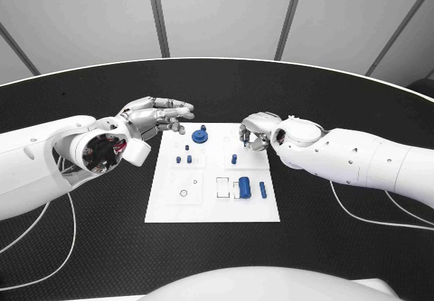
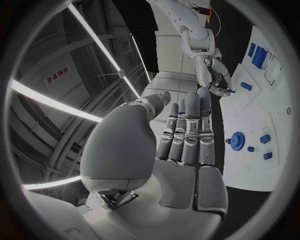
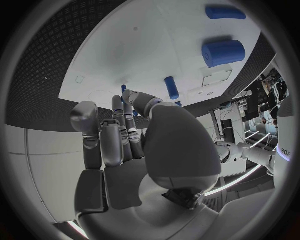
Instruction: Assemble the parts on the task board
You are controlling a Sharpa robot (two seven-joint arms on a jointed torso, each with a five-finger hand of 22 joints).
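Observation:
The white task board [image 1: 212,204] lies mid-table. On it stand a blue round knob [image 1: 200,136], several small pegs [image 1: 187,149], a single peg [image 1: 234,158], a thick blue cylinder [image 1: 244,187] and a thin bar [image 1: 263,189]. My left hand [image 1: 155,116] hovers over the board's far left corner, fingers apart and holding nothing; the left wrist view shows its palm [image 2: 181,135] bare beside the knob [image 2: 236,141]. My right hand [image 1: 259,132] is at the far right corner, fingertips pinching a small blue part [image 1: 246,146], also visible as a blue speck [image 2: 230,91] under that hand [image 2: 215,75].
White cables [image 1: 36,233] trail over the black table beside both arms. Two rectangular recesses [image 1: 222,187] and a round hole [image 1: 184,192] mark the board's near half. The right wrist view shows the cylinder [image 3: 223,52], bar [image 3: 225,12] and a peg [image 3: 171,87].

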